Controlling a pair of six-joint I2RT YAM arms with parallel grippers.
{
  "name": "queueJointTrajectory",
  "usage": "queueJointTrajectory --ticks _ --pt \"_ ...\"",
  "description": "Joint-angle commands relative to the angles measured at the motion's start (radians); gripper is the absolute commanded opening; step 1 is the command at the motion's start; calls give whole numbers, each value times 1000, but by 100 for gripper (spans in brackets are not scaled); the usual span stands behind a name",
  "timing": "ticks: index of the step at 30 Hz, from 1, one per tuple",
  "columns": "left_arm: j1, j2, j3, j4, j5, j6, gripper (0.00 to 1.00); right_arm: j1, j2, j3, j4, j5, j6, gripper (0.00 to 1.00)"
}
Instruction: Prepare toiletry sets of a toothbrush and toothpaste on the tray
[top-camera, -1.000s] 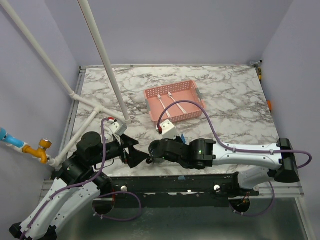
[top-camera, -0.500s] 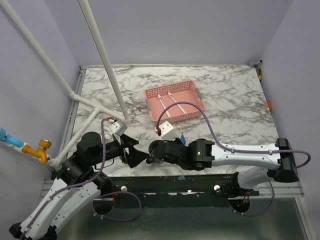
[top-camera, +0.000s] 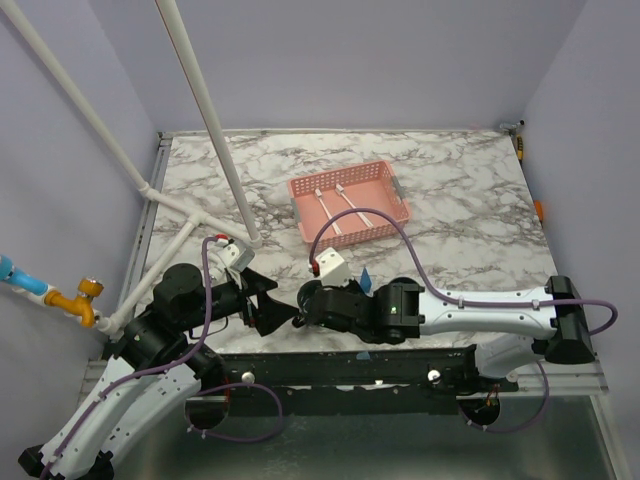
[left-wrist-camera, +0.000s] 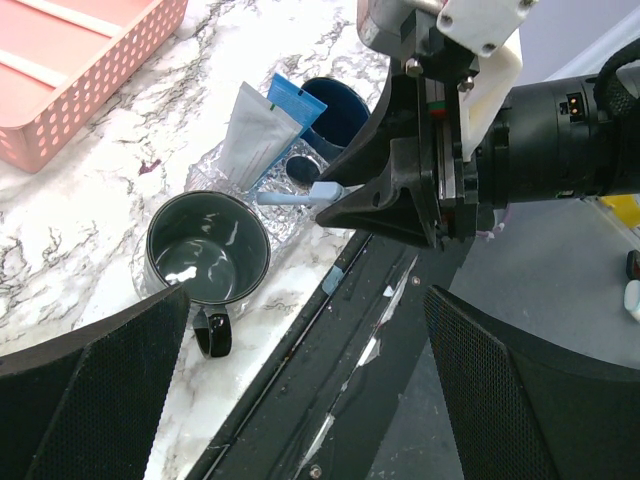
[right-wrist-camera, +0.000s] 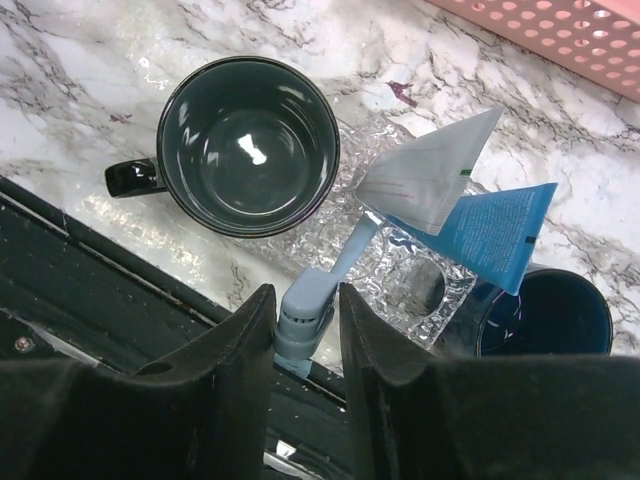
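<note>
My right gripper (right-wrist-camera: 305, 340) is shut on the head end of a light blue toothbrush (right-wrist-camera: 345, 255). Its handle reaches over the clear crinkly tray (right-wrist-camera: 400, 285) and under a white and a blue toothpaste tube (right-wrist-camera: 440, 180). The tubes stand in the tray beside a dark blue mug (right-wrist-camera: 545, 315) at the tray's right end. A dark grey mug (right-wrist-camera: 248, 145) stands at the tray's left end. In the left wrist view the toothbrush (left-wrist-camera: 295, 197) sticks out of the right gripper (left-wrist-camera: 340, 195) over the tray (left-wrist-camera: 285, 225). My left gripper (left-wrist-camera: 320, 400) is open and empty over the table's front edge.
A pink lattice basket (top-camera: 348, 202) with two white toothbrushes stands mid-table behind the arms. White pipes (top-camera: 210, 120) slant across the left side. A black rail (left-wrist-camera: 330, 330) runs along the table's near edge, right below both grippers (top-camera: 290, 312).
My right arm has shifted slightly left and nearer with the toothbrush in its grip. The left arm has not moved.
</note>
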Motion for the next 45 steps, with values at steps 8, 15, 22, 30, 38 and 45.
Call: queueJointTrajectory --ticks 8,15,22,30,38,45 --pt "0 -8 -14 23 13 9 99 26 22 18 -21 -8 32 39" --pt "-1 -10 -15 24 17 9 99 36 22 31 -29 -7 38 43" --pt "0 -9 -15 26 21 9 99 40 0 63 -31 -19 37 45" --pt "0 -11 -16 27 22 9 99 41 -38 117 -36 21 35 48" --pt "-1 -10 -17 30 23 8 99 -22 -19 226 -96 75 44 51" --pt "0 -12 -15 26 17 8 99 -206 1 260 -29 -35 -50 50"
